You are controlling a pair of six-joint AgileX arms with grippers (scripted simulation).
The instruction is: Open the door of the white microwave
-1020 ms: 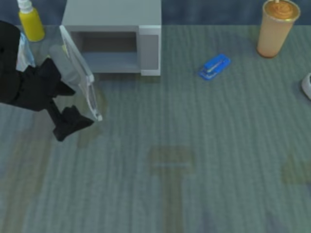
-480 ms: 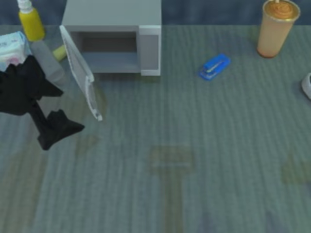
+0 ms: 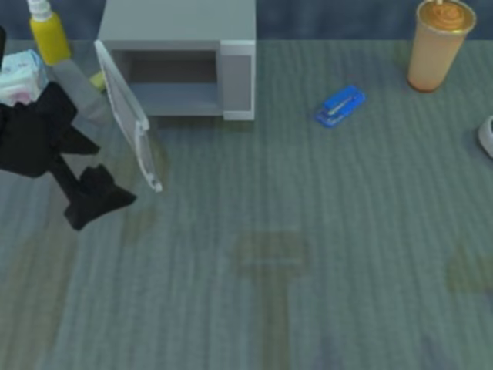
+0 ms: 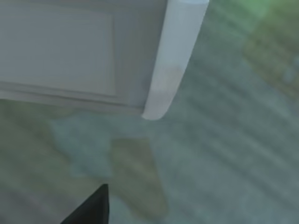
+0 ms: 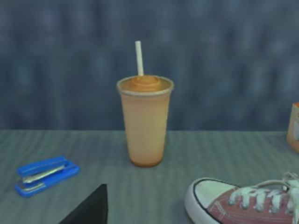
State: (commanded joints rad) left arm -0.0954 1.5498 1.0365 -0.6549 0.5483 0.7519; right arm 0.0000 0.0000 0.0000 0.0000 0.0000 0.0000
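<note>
The white microwave stands at the back left of the table, its cavity showing. Its door is swung wide open, angled toward the front, with the pale bar handle at its free edge. My left gripper hovers to the left of the handle's lower end, apart from it, open and holding nothing. In the left wrist view the door and handle take up the upper left, and one dark finger shows. My right arm is out of the top view; one finger shows in its wrist view.
A yellow bottle and a white-blue packet sit left of the microwave. A blue stapler, an orange drink cup and a shoe lie to the right. The right wrist view shows the cup, stapler and shoe.
My left gripper has come off the door handle and drawn back to the left, then drifted slightly back. The door stays open at the same angle.
</note>
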